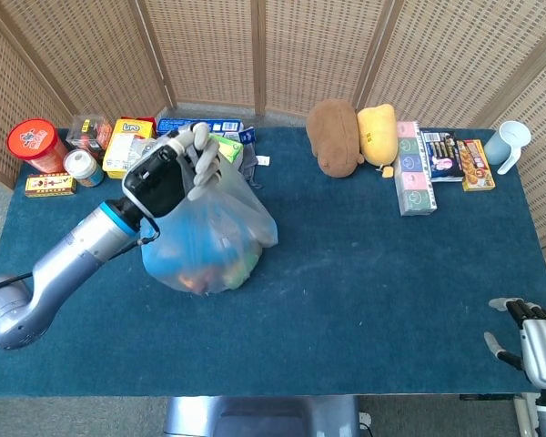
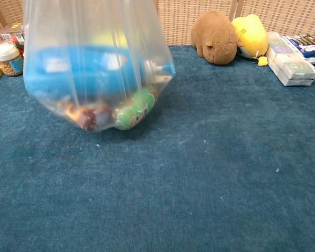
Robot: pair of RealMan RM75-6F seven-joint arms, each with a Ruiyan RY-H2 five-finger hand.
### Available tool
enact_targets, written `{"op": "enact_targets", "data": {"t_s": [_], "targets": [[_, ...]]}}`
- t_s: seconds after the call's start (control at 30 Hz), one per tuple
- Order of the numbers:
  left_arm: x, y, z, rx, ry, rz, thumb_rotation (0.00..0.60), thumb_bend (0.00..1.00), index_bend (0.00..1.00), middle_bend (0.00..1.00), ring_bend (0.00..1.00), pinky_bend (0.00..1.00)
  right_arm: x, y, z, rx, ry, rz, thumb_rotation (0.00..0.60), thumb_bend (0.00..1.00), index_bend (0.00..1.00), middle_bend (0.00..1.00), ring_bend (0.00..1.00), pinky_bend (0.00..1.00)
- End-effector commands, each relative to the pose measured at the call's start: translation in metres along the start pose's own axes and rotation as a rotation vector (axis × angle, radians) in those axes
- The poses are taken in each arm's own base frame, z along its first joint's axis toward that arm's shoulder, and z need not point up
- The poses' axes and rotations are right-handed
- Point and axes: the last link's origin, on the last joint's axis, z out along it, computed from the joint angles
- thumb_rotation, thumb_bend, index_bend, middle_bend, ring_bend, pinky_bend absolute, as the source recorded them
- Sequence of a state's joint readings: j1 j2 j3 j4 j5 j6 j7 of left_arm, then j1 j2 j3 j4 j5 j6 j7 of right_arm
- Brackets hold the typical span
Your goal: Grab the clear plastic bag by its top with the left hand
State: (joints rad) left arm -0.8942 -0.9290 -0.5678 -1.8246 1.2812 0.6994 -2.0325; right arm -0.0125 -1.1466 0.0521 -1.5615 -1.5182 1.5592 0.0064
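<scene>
My left hand [image 1: 168, 171] grips the gathered top of the clear plastic bag [image 1: 209, 237] and holds it up. The bag [image 2: 94, 63] hangs stretched, holding a blue packet, a green item and small snacks, and in the chest view its bottom is just off the blue cloth. The left hand itself is out of the chest view, above its top edge. My right hand [image 1: 532, 341] hovers over the table's front right corner with its fingers apart and nothing in it.
Snack boxes, jars and a green pack [image 1: 214, 150] line the back left behind the bag. A brown plush [image 1: 335, 137] and a yellow plush [image 1: 378, 135] lie at the back centre, with boxes [image 1: 415, 177] and a cup [image 1: 508, 146] to their right.
</scene>
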Motion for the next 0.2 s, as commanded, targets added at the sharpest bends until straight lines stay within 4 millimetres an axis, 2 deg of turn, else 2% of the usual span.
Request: {"op": "enact_targets", "data": {"t_s": [0.03, 0.2], "targets": [[-0.016, 0.009, 0.008, -0.001, -0.019, 0.018, 0.331, 0.70, 0.60, 0.70, 0.74, 0.85, 0.000, 0.001, 0.000, -0.001, -0.001, 0.001, 0.594, 0.29, 0.37, 0.42, 0.42, 0.43], [-0.027, 0.012, 0.015, 0.003, -0.030, 0.025, 0.331, 0.70, 0.60, 0.70, 0.74, 0.85, -0.001, 0.005, -0.002, -0.015, -0.002, 0.005, 0.594, 0.29, 0.37, 0.42, 0.42, 0.43]]}}
